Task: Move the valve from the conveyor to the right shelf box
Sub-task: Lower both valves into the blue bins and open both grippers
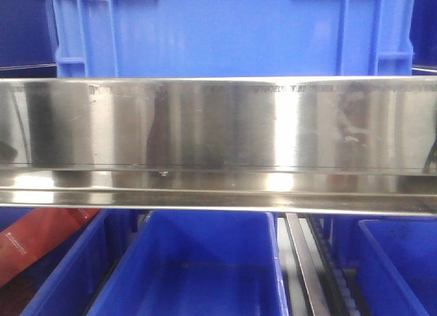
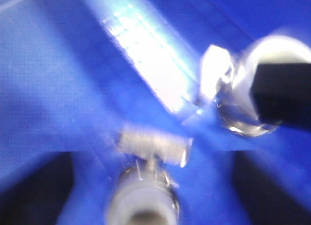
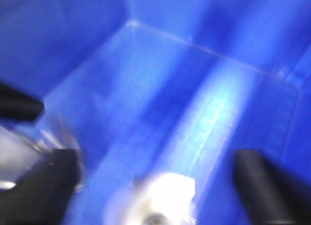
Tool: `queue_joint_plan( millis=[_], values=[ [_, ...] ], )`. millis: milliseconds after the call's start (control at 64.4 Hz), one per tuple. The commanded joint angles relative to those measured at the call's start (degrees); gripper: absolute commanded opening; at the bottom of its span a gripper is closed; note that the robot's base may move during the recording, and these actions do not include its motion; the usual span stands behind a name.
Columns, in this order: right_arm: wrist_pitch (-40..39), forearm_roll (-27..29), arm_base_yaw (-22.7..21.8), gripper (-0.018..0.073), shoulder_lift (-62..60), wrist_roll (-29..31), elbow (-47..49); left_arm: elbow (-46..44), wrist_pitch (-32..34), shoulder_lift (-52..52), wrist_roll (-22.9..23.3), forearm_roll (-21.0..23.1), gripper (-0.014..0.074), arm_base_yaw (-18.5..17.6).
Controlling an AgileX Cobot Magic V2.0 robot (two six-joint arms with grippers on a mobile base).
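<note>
The conveyor is out of view. In the blurred left wrist view, my left gripper (image 2: 153,169) hangs inside a blue box (image 2: 58,89), its dark fingers (image 2: 29,196) spread wide. A silver valve (image 2: 146,196) with a threaded end lies between them, untouched. A second silver valve (image 2: 238,89) sits to the right against a black finger (image 2: 282,94). In the right wrist view, my right gripper (image 3: 155,159) is open inside the blue box (image 3: 160,64). Its black fingers (image 3: 262,191) are far apart, with a bright silver valve (image 3: 167,196) between them at the bottom edge.
The front view shows a shiny steel shelf beam (image 1: 218,138) across the middle. A large blue crate (image 1: 225,29) stands above it and blue bins (image 1: 198,261) below. A red-brown strip (image 1: 34,244) lies at lower left. Neither arm shows there. Blurred metal (image 3: 12,162) sits beside my right gripper's left finger.
</note>
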State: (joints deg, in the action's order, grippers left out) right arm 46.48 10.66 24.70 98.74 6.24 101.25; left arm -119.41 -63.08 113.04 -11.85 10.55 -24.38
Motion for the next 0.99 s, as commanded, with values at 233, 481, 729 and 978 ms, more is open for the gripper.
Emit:
queue_joint_plan(
  millis=[233, 481, 729, 978],
  values=[
    [2.7, 0.1, 0.0, 0.0552, -5.8, 0.2, 3.2, -1.9, -1.2, -5.4, 0.6, 0.5, 0.0351, -0.2],
    [2.0, -0.2, 0.0, 0.0146, -15.7, 0.2, 3.2, -5.1, -2.3, -13.3, 0.6, -0.2, 0.0080, -0.2],
    [0.9, -1.2, 0.0, -0.0154, -24.9, 0.2, -1.4, -4.1, -6.9, -21.9, 5.0, -5.1, -0.0111, -0.2],
    [-10.5, -1.4, 0.0, -0.0154, -38.7, 0.2, -22.8, 10.0, -1.4, -34.1, 11.8, -12.9, -0.0111, -0.2]
  ],
)
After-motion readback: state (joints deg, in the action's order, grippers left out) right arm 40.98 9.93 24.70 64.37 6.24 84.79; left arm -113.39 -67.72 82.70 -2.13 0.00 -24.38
